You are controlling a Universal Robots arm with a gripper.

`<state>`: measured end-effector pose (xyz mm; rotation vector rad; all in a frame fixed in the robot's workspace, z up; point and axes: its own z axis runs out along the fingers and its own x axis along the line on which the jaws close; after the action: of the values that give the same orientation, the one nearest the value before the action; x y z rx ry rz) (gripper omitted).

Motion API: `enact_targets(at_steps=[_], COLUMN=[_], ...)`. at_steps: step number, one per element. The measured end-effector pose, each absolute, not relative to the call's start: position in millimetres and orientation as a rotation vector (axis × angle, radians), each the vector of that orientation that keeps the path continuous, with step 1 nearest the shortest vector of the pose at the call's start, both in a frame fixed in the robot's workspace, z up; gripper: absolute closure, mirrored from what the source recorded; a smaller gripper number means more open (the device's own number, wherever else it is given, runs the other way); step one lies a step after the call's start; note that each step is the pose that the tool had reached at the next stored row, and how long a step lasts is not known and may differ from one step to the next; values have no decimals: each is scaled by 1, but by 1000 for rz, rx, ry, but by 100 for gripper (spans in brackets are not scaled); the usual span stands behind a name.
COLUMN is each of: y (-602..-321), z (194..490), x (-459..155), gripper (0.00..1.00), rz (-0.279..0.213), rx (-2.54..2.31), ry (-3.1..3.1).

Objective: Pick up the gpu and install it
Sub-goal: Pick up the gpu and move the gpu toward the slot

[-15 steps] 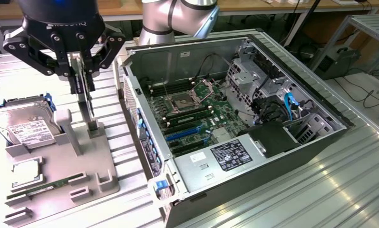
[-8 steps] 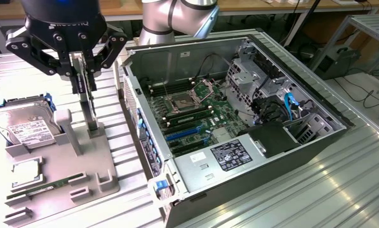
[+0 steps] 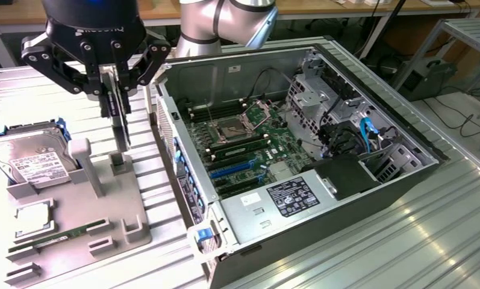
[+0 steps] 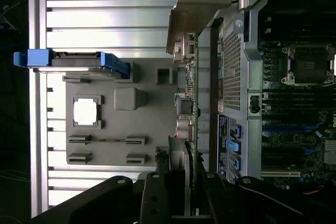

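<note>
Thin flat gpu [image 3: 123, 129] in black, seemingly metal claw [image 3: 117, 95]

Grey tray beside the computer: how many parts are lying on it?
3: a hard drive at the far end, a square processor chip in the middle, a thin green memory stick nearest the camera. A graphics card is in the claw, above the tray.

Gpu [image 4: 194, 124]: green board, pale metal bracket. Tray [image 3: 135, 208]: grey. On tray, hard drive [image 3: 31, 159]: silver, white label, blue carrier.
</note>
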<state>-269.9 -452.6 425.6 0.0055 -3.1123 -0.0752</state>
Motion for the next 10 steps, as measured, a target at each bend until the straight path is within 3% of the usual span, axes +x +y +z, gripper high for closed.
enact_targets(at_steps=[10], y=[-453], z=[426], x=[-261], gripper=[72], rz=[-75], rx=[5], ry=[-3112])
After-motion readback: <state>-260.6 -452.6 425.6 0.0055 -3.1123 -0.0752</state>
